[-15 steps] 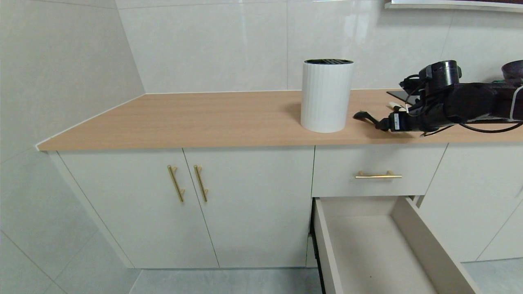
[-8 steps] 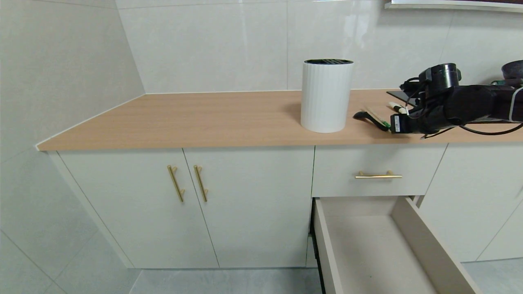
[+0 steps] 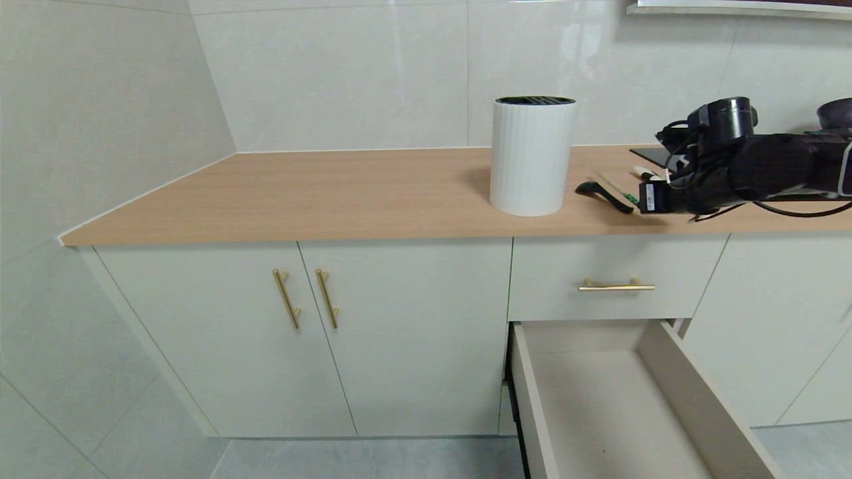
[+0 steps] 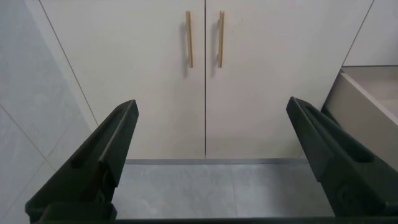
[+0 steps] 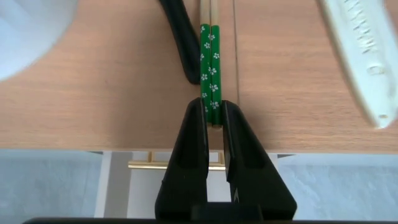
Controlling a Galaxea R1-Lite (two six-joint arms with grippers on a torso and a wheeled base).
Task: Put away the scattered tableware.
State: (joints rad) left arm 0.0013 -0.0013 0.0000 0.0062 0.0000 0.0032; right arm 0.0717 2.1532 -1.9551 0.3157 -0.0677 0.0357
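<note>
We saw the open drawer (image 3: 527, 392) nearest, below the desk's (image 3: 333, 193) front edge. The left end effector (image 4: 211, 106) hung released before the cabinet doors (image 4: 205, 81). At the front edge, the right end effector (image 5: 214, 115) was clenched on the green chopsticks (image 5: 210, 56), which lay just beside a black utensil (image 5: 180, 43). A white holder (image 3: 532, 156) stood near them.

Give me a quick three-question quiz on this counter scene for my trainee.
1. True or false: the right gripper has its jaws shut on the green chopsticks.
2. Multiple choice: the drawer below the counter is A) pulled open, B) pushed shut, C) taken out and set on the floor.
3. Fill in: the jaws of the left gripper are ____.
Key: 1 true; 2 A; 3 open.
</note>
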